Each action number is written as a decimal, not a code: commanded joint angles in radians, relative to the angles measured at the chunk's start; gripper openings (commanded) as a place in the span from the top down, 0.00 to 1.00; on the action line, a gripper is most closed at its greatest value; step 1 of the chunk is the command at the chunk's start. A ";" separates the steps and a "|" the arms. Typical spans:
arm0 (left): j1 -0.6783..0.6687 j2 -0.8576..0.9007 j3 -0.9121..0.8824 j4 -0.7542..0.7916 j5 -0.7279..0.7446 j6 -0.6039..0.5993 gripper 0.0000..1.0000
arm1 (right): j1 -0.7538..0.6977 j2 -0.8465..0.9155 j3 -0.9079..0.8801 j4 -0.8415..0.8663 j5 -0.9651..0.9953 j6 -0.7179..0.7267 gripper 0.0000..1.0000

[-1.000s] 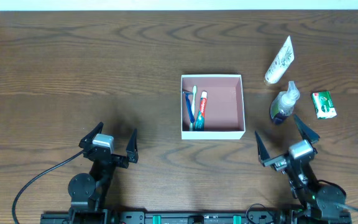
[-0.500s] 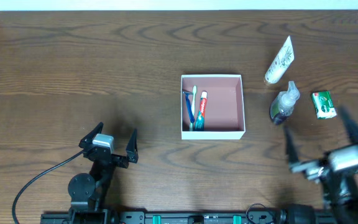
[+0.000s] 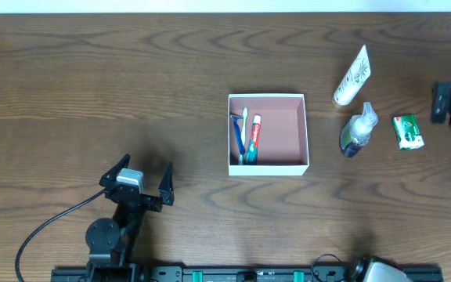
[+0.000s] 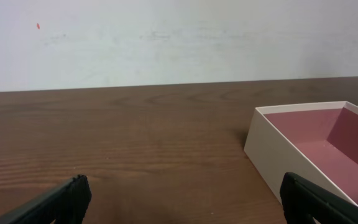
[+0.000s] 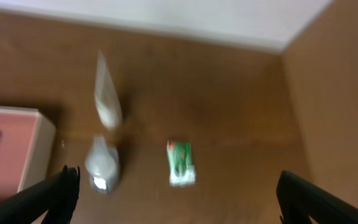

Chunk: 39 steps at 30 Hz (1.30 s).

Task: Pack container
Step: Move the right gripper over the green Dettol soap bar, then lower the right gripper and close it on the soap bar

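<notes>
The container [image 3: 284, 129] sits open-topped at mid-table. A toothbrush [image 3: 241, 135] and a toothpaste tube [image 3: 254, 139] lie side by side along its left wall. Apart on its right lie a white tube [image 3: 352, 76], a clear bottle [image 3: 358, 129] and a green packet [image 3: 407, 131]. The left gripper [image 3: 146, 168], near the table's front, stands wide and empty. The right gripper [image 5: 177, 175], above the packet, is likewise wide with nothing held.

Tabletop [image 3: 92, 94]: dark brown wood, pronounced wavy grain, evenly lit, soft shadows.
Wall [image 4: 179, 37]: plain white, matte, faintly scuffed, meeting the tabletop edge at 12 o'clock.
Red speck [image 4: 38, 26]: tiny, on wall, toward 10 o'clock.
</notes>
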 commanded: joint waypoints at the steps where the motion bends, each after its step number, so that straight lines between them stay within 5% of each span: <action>1: 0.004 -0.006 -0.018 -0.034 0.006 -0.006 0.02 | -0.038 0.121 0.061 -0.036 0.008 0.034 0.01; 24: 0.004 -0.006 -0.018 -0.034 0.006 -0.006 0.02 | -0.062 0.592 0.059 -0.036 0.087 -0.068 0.01; 30: 0.004 -0.006 -0.018 -0.034 0.006 -0.006 0.02 | -0.062 0.714 0.055 -0.047 0.095 -0.089 0.08; 32: 0.004 -0.006 -0.018 -0.034 0.006 -0.005 0.02 | -0.062 0.751 0.048 -0.054 0.107 -0.089 0.01; 39: 0.004 -0.006 -0.018 -0.034 0.006 -0.006 0.02 | -0.064 0.808 0.004 -0.044 0.147 -0.085 0.01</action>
